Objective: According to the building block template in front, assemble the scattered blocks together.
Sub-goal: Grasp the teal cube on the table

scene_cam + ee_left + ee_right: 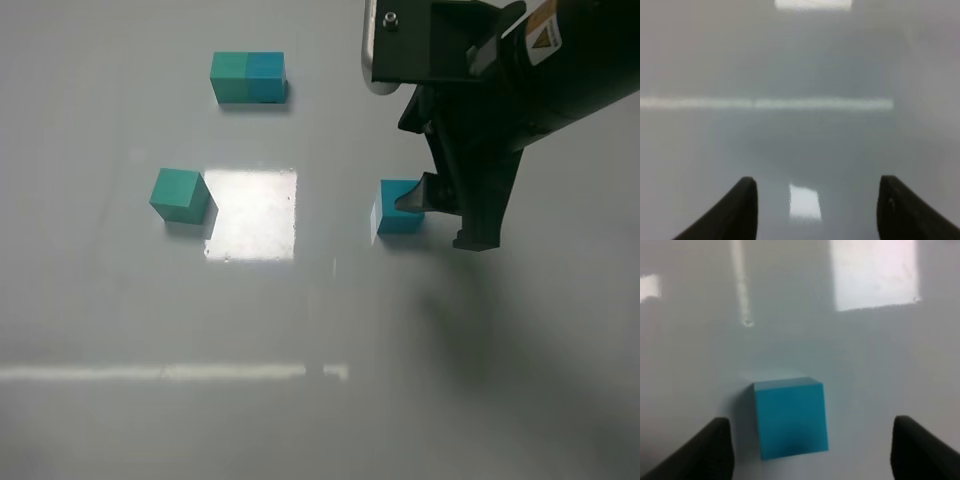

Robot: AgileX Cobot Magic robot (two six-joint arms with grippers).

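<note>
Right wrist view: right gripper point(812, 447) hangs low over the cyan-blue cube point(790, 417), jaws spread wide to either side, not touching it. Step in hand, by my reading: grasp approach. Teal-green cube point(180, 194) sits well apart; template point(248, 77) lies beyond both. Left gripper point(817, 200) spread, empty. Next: descend, close squarely, then set blue flush against green.

Glossy pale grey tabletop point(120, 300); bright square light reflection point(252, 213) mid-surface, thin reflected light strip point(170, 372) nearer the front.
</note>
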